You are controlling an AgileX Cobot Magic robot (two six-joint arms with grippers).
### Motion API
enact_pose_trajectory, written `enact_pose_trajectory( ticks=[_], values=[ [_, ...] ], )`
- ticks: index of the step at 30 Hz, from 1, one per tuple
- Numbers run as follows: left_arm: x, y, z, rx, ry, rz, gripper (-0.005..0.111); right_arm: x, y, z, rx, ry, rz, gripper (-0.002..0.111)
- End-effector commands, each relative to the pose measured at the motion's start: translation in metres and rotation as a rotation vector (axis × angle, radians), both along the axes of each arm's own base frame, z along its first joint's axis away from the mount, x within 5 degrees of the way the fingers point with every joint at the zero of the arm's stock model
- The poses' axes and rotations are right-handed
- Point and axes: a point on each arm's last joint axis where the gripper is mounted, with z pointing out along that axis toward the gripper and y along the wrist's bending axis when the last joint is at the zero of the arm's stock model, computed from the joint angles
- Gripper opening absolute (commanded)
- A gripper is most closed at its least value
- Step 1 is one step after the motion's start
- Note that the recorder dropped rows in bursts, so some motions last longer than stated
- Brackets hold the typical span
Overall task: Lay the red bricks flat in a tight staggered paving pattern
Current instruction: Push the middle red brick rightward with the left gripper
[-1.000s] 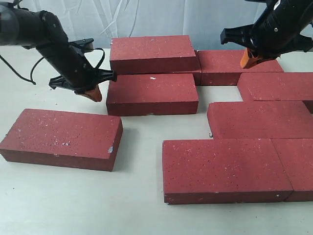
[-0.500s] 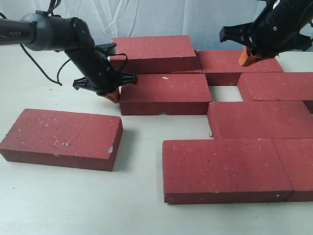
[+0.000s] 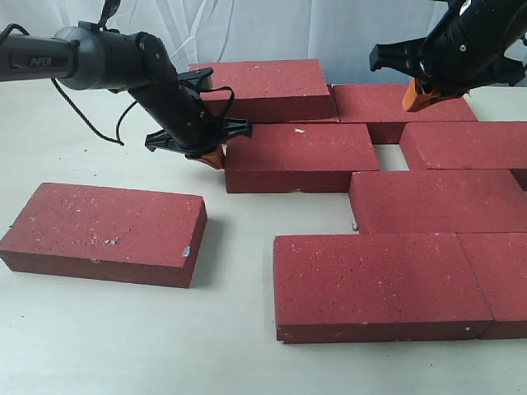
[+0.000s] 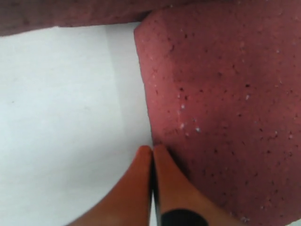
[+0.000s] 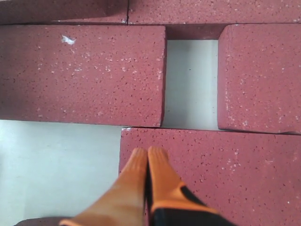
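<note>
Several dark-red bricks lie flat on the pale table. My left gripper (image 3: pixel 212 155) is shut, its orange tips (image 4: pixel 153 149) pressed against the left end of a middle-row brick (image 3: pixel 301 156) (image 4: pixel 221 108). A small gap (image 3: pixel 393 156) separates that brick from the brick to its right (image 3: pixel 469 144). One brick (image 3: pixel 103 233) lies apart at the front left. My right gripper (image 3: pixel 416 97) hangs shut above the back right brick (image 3: pixel 399 111), holding nothing; in the right wrist view its tips (image 5: pixel 148 153) appear over a brick (image 5: pixel 211 174).
A back-row brick (image 3: pixel 262 89) sits just behind the left arm. Two more bricks (image 3: pixel 375 284) (image 3: pixel 436 200) fill the front right. A white curtain (image 3: pixel 247 29) hangs behind the table. Bare table (image 3: pixel 123 329) lies at the front left.
My shut left gripper has pushed the middle-row brick to the right, narrowing the gap to its neighbour. The right arm has stayed put.
</note>
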Motion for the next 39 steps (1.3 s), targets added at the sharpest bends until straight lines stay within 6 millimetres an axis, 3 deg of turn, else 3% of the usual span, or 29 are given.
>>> enact_pose_trajectory(
  ticks=[1, 39],
  values=[
    [0.000, -0.009, 0.001, -0.026, -0.025, 0.009, 0.000, 0.000, -0.001, 0.003, 0.002, -0.014, -0.002, -0.001],
    [-0.008, -0.038, 0.005, -0.102, -0.048, 0.014, 0.000, 0.001, -0.001, 0.002, 0.001, -0.012, -0.002, -0.001]
  ],
)
